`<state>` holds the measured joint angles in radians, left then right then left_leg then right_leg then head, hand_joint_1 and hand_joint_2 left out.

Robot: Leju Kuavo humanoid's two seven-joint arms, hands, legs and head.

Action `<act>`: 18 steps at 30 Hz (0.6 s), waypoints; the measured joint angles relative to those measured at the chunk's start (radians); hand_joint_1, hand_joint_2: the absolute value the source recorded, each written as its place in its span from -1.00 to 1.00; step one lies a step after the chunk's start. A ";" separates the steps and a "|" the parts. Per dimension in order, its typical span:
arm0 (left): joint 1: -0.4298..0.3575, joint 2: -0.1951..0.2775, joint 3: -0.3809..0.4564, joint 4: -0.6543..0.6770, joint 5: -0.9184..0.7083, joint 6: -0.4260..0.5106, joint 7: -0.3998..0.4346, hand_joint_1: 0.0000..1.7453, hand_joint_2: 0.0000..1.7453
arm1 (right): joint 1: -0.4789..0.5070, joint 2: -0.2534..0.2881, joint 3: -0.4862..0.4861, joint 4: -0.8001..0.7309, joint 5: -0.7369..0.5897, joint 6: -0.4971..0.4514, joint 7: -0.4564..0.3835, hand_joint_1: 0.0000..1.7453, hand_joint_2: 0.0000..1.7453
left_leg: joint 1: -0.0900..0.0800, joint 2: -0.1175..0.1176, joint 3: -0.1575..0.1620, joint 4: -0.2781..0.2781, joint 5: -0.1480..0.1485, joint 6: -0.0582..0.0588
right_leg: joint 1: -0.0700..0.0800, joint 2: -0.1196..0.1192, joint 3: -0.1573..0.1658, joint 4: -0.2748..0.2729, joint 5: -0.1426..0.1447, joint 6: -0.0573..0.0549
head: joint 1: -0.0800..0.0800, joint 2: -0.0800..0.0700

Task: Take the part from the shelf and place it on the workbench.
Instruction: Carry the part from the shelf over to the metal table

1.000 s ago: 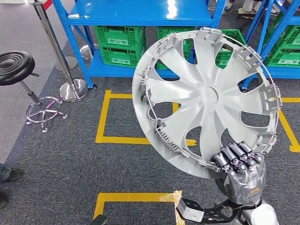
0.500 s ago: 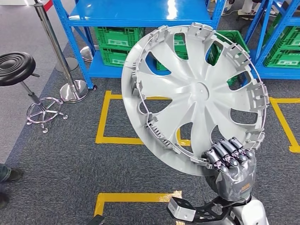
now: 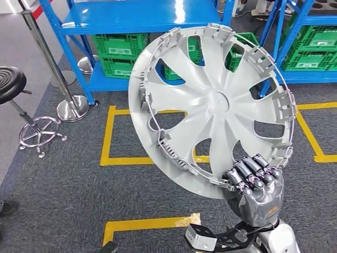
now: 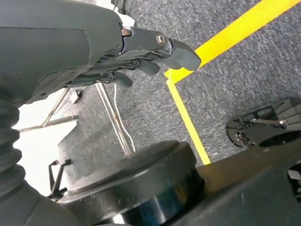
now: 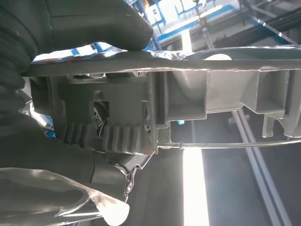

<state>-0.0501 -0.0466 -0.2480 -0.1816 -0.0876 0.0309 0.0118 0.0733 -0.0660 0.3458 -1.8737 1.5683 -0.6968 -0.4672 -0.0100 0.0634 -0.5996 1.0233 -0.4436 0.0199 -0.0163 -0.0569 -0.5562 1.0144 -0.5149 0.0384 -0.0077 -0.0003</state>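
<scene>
Head view: right hand (image 3: pixel 256 191) fingers (image 3: pixel 248 171) clasp upright hubcap's (image 3: pixel 210 108) lower rim, ribbed back facing camera.

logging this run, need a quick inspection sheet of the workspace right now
surface: grey carpet floor with yellow tape lines; no workbench seen
job's things: silver wheel cover held up, tilted, inner side facing the head camera
clutter: black stool and a chrome post on its base at the left
hands: right hand grips the wheel cover's lower rim; left hand holds nothing, fingers apart
cables: thin white cable on the floor
surroundings: blue shelves with green crates on the bottom level; a dark shoe at the left edge
</scene>
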 joint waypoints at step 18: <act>0.008 0.004 0.000 0.000 -0.007 0.000 -0.006 -1.00 1.00 | 0.010 0.000 -0.003 -0.001 0.000 0.000 -0.024 1.00 1.00 | 0.020 -0.126 0.044 -0.018 -0.024 -0.018 | -0.015 0.178 -0.023 -0.009 0.041 0.003 | -0.008 0.000</act>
<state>-0.0423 -0.0429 -0.2480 -0.1816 -0.0950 0.0309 0.0055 0.0832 -0.0656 0.3429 -1.8750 1.5680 -0.6967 -0.4908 0.0102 -0.0625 -0.5561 1.0058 -0.4673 0.0023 -0.0313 0.1207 -0.5789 1.0058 -0.4739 0.0413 -0.0154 -0.0004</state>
